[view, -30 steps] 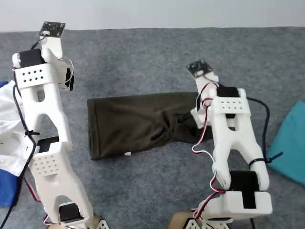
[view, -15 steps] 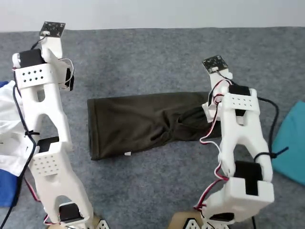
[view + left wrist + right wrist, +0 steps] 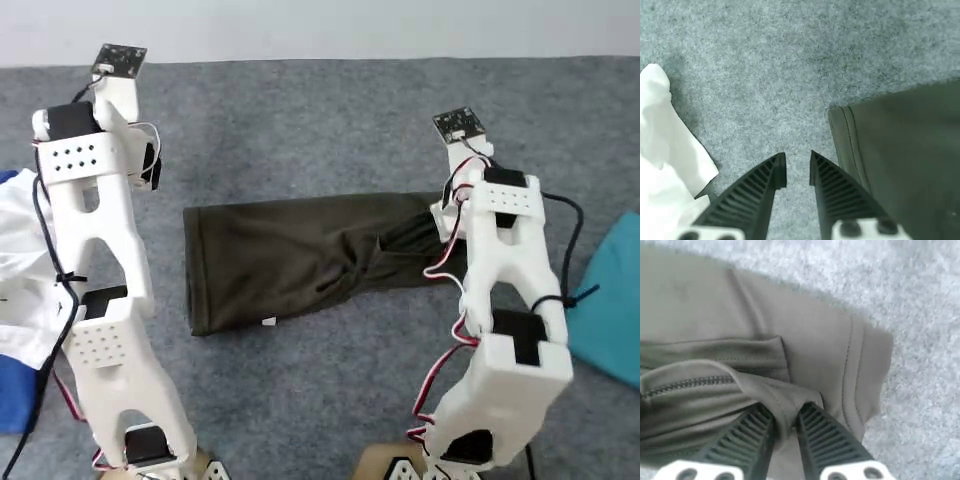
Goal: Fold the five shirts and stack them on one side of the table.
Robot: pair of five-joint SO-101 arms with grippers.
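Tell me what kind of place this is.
Probably a robotics lab or test bench. A white left arm and right arm stand at a table with a grey, carpet-like cover. An olive shirt lies between them, with a white shirt and a teal shirt at the sides.

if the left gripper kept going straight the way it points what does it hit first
Most likely the bare grey table cover ahead of the left gripper, just beside the corner of the dark olive shirt. Depth is hard to judge from the wrist view.
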